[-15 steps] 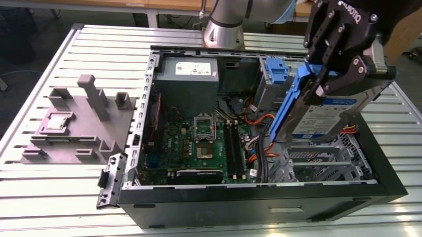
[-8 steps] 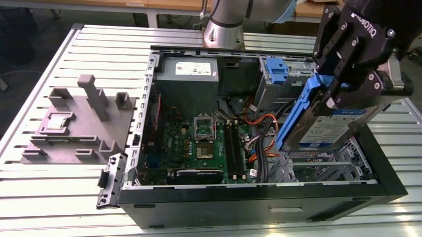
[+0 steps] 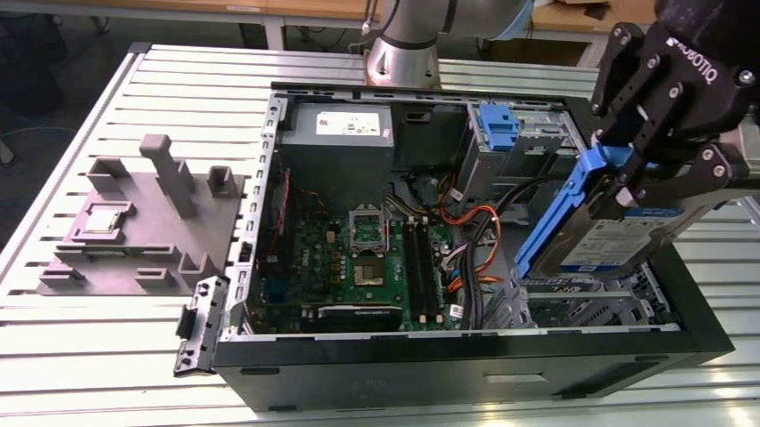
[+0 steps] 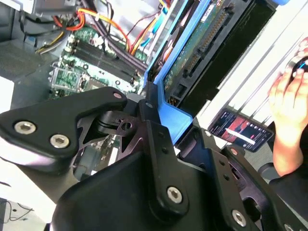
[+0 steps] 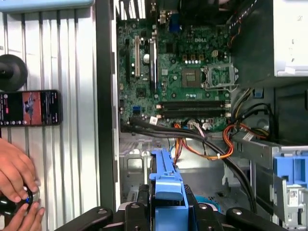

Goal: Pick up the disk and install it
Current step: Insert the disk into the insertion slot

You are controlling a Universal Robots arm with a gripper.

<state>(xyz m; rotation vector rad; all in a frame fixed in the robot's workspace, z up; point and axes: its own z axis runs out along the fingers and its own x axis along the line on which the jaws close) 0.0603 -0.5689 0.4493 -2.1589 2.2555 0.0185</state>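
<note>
On the exterior view's left, a grey moulded plastic fixture (image 3: 137, 222) sits on the slatted metal table (image 3: 71, 356). In the middle lies the open black computer case (image 3: 475, 374), its green motherboard (image 3: 368, 258) exposed. On the exterior view's right, the black tool (image 3: 627, 178) has its 2 fingers closed on the upper end of the flat silver hard disk with the blue plastic frame (image 3: 606, 245). The disk hangs below the tool. Its long axis slants down toward the bare metal drive cage (image 3: 582, 298) in the case's corner, close under its lower end; whether they touch I cannot tell. In the first wrist view the disk's blue frame (image 5: 166, 192) points into the case. As I judge it, the tilt of that axis against the cage is what matters here.
</note>
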